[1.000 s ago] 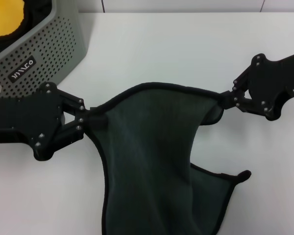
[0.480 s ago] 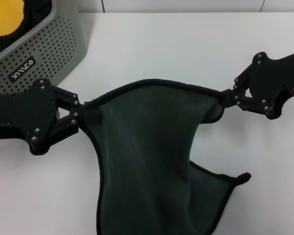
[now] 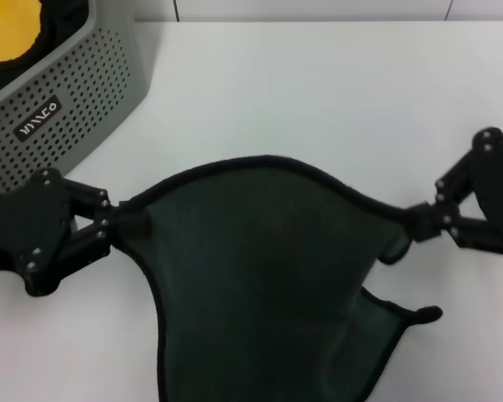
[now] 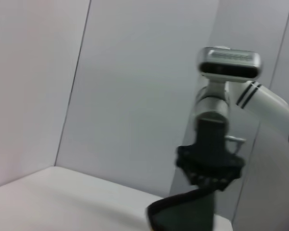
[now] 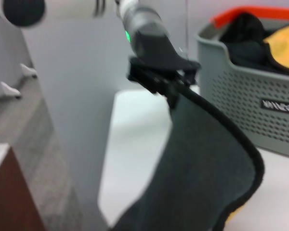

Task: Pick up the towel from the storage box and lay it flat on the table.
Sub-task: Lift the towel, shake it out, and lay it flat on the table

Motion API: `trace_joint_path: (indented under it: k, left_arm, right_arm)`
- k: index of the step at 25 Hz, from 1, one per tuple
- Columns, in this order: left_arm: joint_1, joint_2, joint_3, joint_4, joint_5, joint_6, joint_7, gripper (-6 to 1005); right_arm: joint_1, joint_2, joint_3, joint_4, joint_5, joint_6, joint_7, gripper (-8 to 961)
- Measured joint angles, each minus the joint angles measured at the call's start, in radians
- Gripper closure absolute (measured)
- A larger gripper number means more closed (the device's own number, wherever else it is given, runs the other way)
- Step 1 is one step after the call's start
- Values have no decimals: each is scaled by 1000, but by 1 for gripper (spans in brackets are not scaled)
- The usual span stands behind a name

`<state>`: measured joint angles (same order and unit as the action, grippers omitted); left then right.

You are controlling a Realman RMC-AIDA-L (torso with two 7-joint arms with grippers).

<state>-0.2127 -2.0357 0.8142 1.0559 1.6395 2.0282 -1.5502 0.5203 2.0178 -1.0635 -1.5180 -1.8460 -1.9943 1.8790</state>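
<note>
A: Item, towel: dark green face up, black stitched border, out of the storage box and hanging spread between our two grippers above the desk. Lower part sagging, one corner curling beside the right side.

B: Left gripper: jaws clamped on the towel's left corner, just in front of the box. Right gripper: jaws clamped on the opposite corner, near the desk's right side.

A: Item, second cloth: yellow, lying in the box; not ours.

B: Risks, as we are judging them: we are drawing out the still slack top edge, so a corner could slip from either pinch. The slack lower half could land folded if we are lowering unevenly, leaving the curled corner tucked under rather than flat.
</note>
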Motion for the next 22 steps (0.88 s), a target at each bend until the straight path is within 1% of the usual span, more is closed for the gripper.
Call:
trace_joint_path:
  k: [2, 5, 9, 12, 14, 16, 18, 20, 22]
  left_arm:
    - [27, -3, 4, 9, -18, 1, -11, 987]
    - [74, -1, 10, 11, -59, 3, -56, 987]
    - [131, -2, 19, 12, -85, 7, -75, 987]
    - [159, -2, 37, 12, -100, 9, -77, 986]
    - [179, 10, 73, 12, -144, 9, -79, 986]
    - [192, 29, 116, 9, -185, 9, -76, 986]
    - [186, 37, 124, -14, -187, 7, -71, 987]
    - [147, 35, 98, -77, -138, 4, -65, 986]
    - [79, 33, 51, -170, -58, 2, -48, 986]
  right_arm:
    - [-38, 0, 1, -29, 58, -33, 24, 939]
    - [-87, -2, 2, -53, 147, -77, 58, 939]
    - [-146, -1, -3, -54, 285, -144, 77, 939]
    - [-176, -3, -14, -37, 362, -154, 77, 939]
    - [-189, -5, -16, -16, 405, -156, 78, 939]
    - [-195, -10, -16, 28, 440, -157, 78, 939]
    - [-192, -13, -4, 88, 436, -154, 77, 939]
    - [-171, -11, 31, 188, 381, -150, 60, 939]
    - [-144, -8, 63, 290, 313, -141, 23, 939]
